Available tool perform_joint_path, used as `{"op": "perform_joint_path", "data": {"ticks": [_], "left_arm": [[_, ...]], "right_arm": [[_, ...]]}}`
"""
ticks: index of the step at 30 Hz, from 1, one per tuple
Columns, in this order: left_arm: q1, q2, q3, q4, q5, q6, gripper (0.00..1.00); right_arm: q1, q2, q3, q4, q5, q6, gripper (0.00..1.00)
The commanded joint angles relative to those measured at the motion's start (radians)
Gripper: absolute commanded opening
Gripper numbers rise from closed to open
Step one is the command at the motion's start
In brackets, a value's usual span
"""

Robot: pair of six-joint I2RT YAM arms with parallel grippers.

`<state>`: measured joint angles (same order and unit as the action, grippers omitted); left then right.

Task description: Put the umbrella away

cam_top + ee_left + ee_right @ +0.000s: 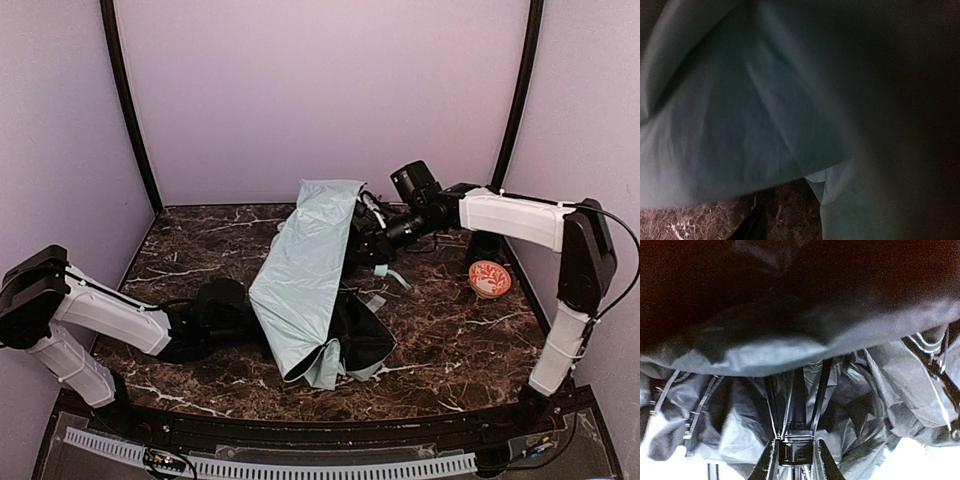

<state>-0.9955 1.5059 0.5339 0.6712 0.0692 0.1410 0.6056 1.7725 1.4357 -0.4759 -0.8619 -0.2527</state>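
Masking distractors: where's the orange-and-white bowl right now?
Top external view: the orange-and-white bowl sits near the table's right edge, beneath the right arm's white forearm link, apart from the umbrella lying across the middle.

**Top ext. cam:** fixed, high above and behind near edge of table [450, 340]. Looks down and fwd to back wall [320, 90]; wide, far.
**L wrist cam:** v. close, frame nearly filled by umbrella [740, 125] canopy, strip of table below.
**R wrist cam:** close, faces umbrella's black underside and ribs.
**Overlap:** all three share umbrella; top and L wrist share table.
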Motion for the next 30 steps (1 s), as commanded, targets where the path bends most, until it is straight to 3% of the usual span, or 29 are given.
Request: {"op": "perform_joint_path", "data": {"ticks": [1,6,12,14,18,23,30], "left_arm": [[-0.041,0.009,-0.009,-0.040,-0.026,0.078,0.45],[-0.089,-0.006,0.012,-0.086,-0.047,0.119,0.46],[-0.114,-0.043,0.045,-0.157,-0.069,0.146,0.49],[-0.114,-0.073,0.042,-0.178,-0.069,0.148,0.52],[-0.115,-0.134,0.049,-0.245,-0.077,0.159,0.59],[-0.115,-0.202,0.071,-0.340,-0.065,0.169,0.65],[-0.120,-0.199,0.087,-0.352,0.040,0.192,0.70]], "right_arm": [[0.040,0.081,-0.023,0.048,0.044,-0.051,0.01],[0.060,0.176,-0.018,0.025,0.103,-0.074,0.18],[0.068,0.164,-0.012,0.060,0.282,0.017,0.56],[0.067,0.142,-0.004,0.061,0.367,0.066,0.63],[0.060,0.084,0.021,0.002,0.511,0.103,0.69],[0.039,-0.074,-0.052,0.009,0.561,0.137,0.73],[0.042,-0.259,-0.216,-0.034,0.678,0.350,0.70]]}}
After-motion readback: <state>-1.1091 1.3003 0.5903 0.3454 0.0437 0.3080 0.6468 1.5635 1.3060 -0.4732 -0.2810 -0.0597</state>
